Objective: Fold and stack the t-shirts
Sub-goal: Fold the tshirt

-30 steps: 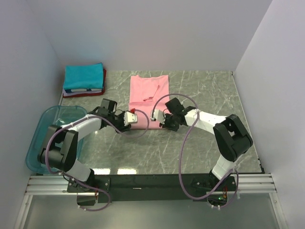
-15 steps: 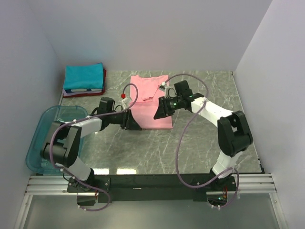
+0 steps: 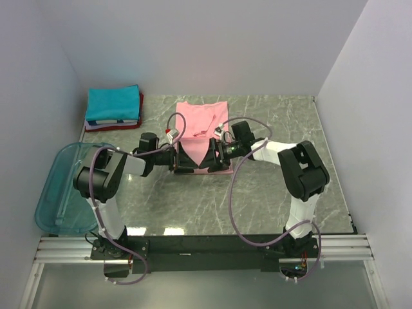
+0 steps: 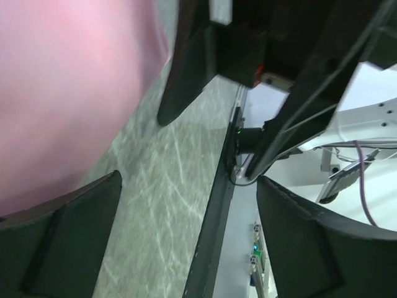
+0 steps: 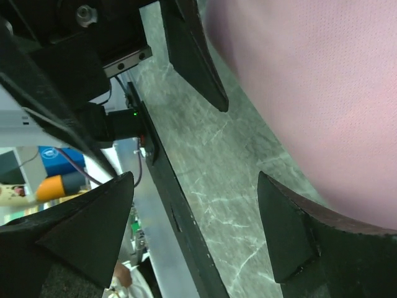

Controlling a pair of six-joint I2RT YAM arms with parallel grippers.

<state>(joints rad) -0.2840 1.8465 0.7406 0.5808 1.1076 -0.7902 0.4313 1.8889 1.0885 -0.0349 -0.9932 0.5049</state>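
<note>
Marble table (image 3: 270, 193) | pink t-shirt (image 3: 203, 119) | left hand (image 3: 185, 161), right hand (image 3: 214, 159): fingers apart, gripping nothing

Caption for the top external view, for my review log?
Left gripper and right gripper, fingers open, meet at the near edge of the light pink cloth t-shirt on the grey marbled table.

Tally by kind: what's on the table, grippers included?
pink t-shirt: 1
folded shirt stack, teal on top: 1
blue plastic bin: 1
left gripper, right gripper: 2
Total: 5
</note>
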